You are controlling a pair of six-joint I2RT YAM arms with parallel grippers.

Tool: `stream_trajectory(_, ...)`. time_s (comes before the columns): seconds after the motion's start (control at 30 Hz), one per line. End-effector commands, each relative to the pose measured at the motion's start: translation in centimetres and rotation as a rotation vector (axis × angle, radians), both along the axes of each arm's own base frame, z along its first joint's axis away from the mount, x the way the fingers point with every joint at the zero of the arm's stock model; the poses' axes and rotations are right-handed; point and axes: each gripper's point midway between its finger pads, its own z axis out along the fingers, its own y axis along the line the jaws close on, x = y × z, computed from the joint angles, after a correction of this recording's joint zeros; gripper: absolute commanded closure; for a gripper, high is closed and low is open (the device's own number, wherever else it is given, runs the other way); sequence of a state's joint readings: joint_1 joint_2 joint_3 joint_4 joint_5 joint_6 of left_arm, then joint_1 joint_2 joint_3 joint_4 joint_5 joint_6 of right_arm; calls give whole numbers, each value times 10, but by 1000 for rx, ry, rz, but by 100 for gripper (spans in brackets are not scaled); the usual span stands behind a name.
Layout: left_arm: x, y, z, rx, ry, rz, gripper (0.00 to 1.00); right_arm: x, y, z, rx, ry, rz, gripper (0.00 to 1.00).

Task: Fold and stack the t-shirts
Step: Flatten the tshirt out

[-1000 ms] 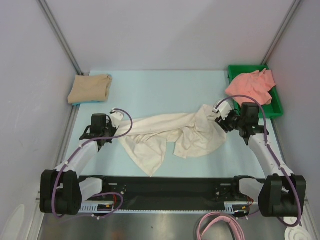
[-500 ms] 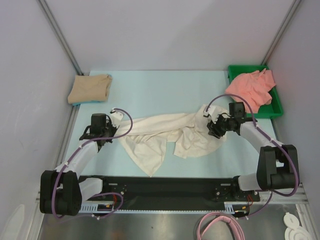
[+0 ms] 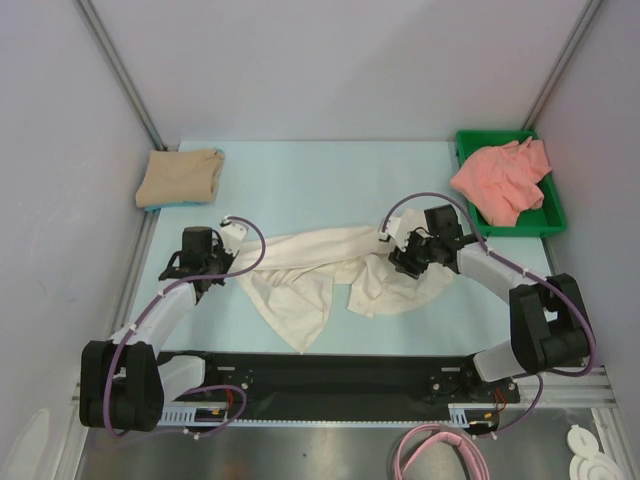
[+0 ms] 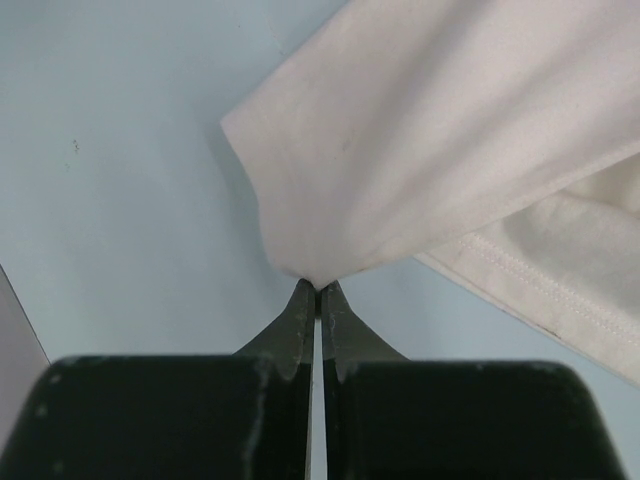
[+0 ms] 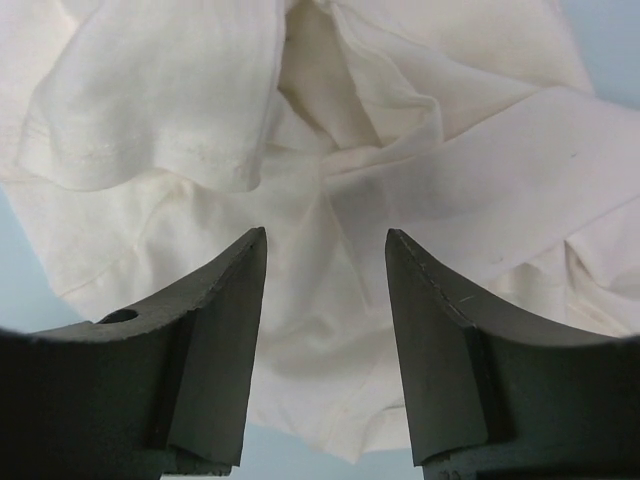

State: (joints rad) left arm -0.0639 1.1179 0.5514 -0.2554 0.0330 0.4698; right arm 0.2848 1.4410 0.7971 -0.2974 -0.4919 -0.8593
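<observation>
The cream-white t-shirt (image 3: 330,270) lies crumpled across the middle of the table. My left gripper (image 3: 236,262) is shut on the shirt's left corner, with the cloth (image 4: 430,140) pinched at the fingertips (image 4: 318,290). My right gripper (image 3: 397,262) is open above the shirt's rumpled right part (image 5: 330,150), and nothing is between its fingers (image 5: 225,330). The tan-beige t-shirt (image 3: 181,177) lies folded at the far left. The salmon-pink t-shirt (image 3: 500,178) lies bunched in the green tray (image 3: 548,215) at the far right.
Grey walls with metal posts close in the table on the left, the back and the right. The black base rail (image 3: 330,385) of the arms runs along the near edge. Bare blue table (image 3: 330,180) lies behind the cream shirt.
My right gripper has moved left, from the shirt's right edge near the tray to above its rumpled right part. The left arm has not moved.
</observation>
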Motion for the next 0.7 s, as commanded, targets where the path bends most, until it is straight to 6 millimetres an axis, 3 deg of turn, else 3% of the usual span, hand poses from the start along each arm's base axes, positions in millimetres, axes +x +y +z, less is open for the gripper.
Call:
stream_trajectory(0.0,4,0,8,-23,-45,12,100,27,4,10,-19,-100,-48,44)
stream_trajectory(0.1,4,0,8,-23,-44,12,100,38,3,7,-52,-144,-82,45)
stream_trajectory(0.23,5,0,8,-22,-45,13,100,50,7,8,-76,-216,-113,59)
stream_trajectory(0.37,5,0,8,-21,-45,15,100,52,6,10,-90,-229,-127,94)
stream_trajectory(0.47,4,0,9,-24,-48,16,100,52,0,26,-98,-268,-136,100)
stream_trajectory(0.5,5,0,9,-25,-50,17,100,55,-1,48,-78,-315,-142,100)
stream_trajectory(0.57,4,-1,10,-27,-51,11,99,58,-11,67,-52,-323,-177,100)
stream_trajectory(0.63,4,-1,11,-27,-63,11,100,67,-21,115,-4,-400,-219,100)
stream_trajectory(0.67,4,-1,12,-27,-71,6,100,66,-26,129,2,-410,-229,100)
